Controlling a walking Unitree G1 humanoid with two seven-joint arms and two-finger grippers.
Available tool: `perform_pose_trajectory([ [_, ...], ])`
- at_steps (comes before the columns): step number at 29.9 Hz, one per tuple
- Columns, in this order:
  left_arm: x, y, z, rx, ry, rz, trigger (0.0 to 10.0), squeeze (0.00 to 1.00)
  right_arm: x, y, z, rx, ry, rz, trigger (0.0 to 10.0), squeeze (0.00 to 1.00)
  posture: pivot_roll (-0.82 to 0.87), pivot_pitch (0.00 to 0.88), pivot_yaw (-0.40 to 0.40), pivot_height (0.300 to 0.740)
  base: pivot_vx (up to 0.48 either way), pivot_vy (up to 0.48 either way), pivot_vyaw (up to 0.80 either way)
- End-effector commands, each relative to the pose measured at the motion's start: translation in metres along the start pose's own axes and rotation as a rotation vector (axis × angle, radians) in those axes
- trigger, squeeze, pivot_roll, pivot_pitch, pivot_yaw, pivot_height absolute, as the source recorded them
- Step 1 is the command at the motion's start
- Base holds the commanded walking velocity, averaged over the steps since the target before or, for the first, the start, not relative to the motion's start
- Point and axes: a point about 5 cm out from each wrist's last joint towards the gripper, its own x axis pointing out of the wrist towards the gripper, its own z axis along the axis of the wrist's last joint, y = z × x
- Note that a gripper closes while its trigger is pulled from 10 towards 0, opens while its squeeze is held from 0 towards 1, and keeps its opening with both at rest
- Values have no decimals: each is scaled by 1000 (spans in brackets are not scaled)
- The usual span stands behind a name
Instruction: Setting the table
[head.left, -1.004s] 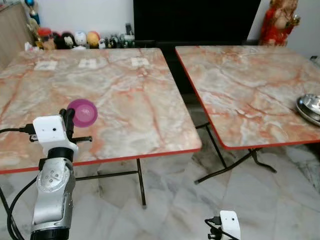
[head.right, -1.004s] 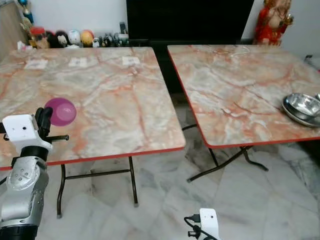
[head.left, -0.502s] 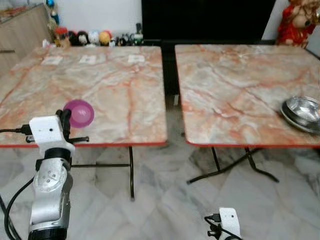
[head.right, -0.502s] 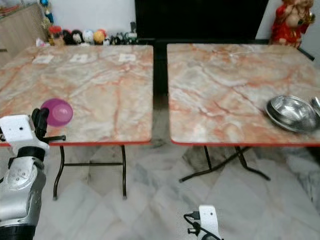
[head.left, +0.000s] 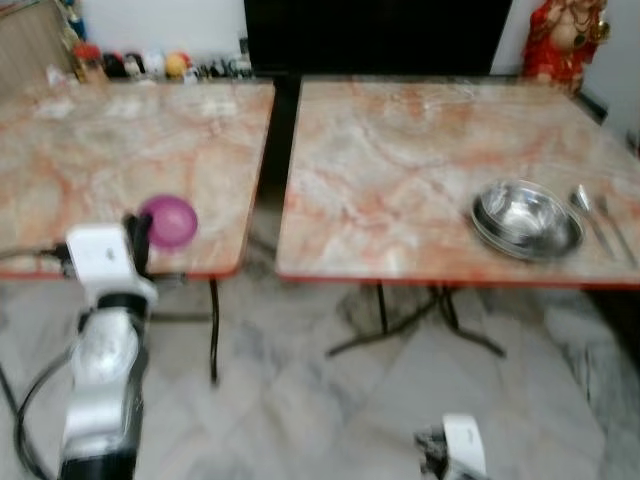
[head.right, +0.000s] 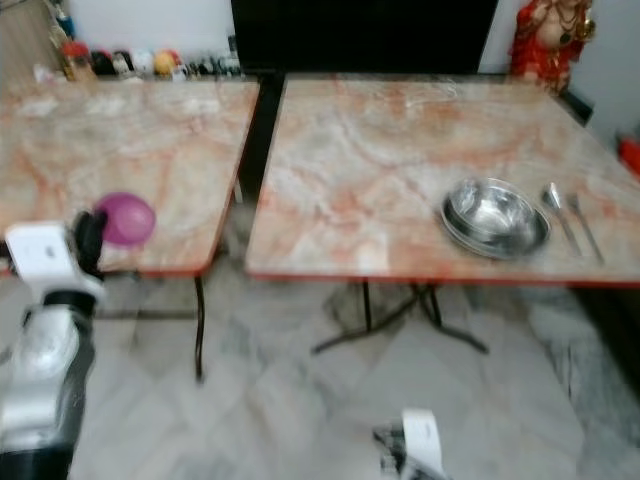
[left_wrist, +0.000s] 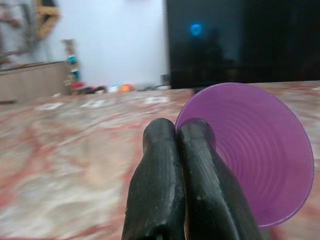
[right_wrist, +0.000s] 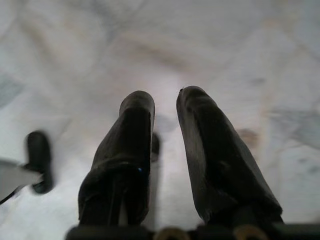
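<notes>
My left gripper (head.left: 140, 232) is shut on the rim of a purple plastic bowl (head.left: 170, 220), held up at the near edge of the left marble table (head.left: 90, 150). The left wrist view has the two black fingers (left_wrist: 160, 165) pinched together on that bowl's (left_wrist: 250, 150) edge. On the right marble table (head.left: 400, 150) lies a stack of steel bowls (head.left: 525, 218) with steel cutlery (head.left: 600, 222) just beyond them on the right. My right arm hangs low over the floor, its gripper (right_wrist: 165, 100) open with nothing between the fingers.
A narrow gap (head.left: 272, 140) separates the two folding tables, whose metal legs (head.left: 400, 320) spread over the marble floor. A dark screen (head.left: 370, 30) stands behind, a red statue (head.left: 560, 40) at back right, small figurines (head.left: 150, 65) at back left. The picture is blurred.
The whole view has swung to the right: the steel bowls now sit nearer the middle and the cutlery has come into sight. The left gripper still holds the purple bowl.
</notes>
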Motion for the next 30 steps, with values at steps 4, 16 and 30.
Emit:
perform_pose_trajectory([
  [4, 0, 7, 5, 5, -26, 9, 10000, 0, 0, 5, 1, 2, -6, 9, 10000, 0, 49, 0, -12, 740, 66, 0, 0],
  [16, 0, 5, 8, -8, -38, -3, 10000, 0, 0, 5, -2, 0, -3, 7, 10000, 0, 37, 0, -1, 740, 366, 0, 0],
  [30, 4, -3, 11, -19, -51, -19, 10000, 0, 0, 5, 0, -9, -4, 13, 10000, 0, 49, 0, -14, 740, 404, 0, 0],
])
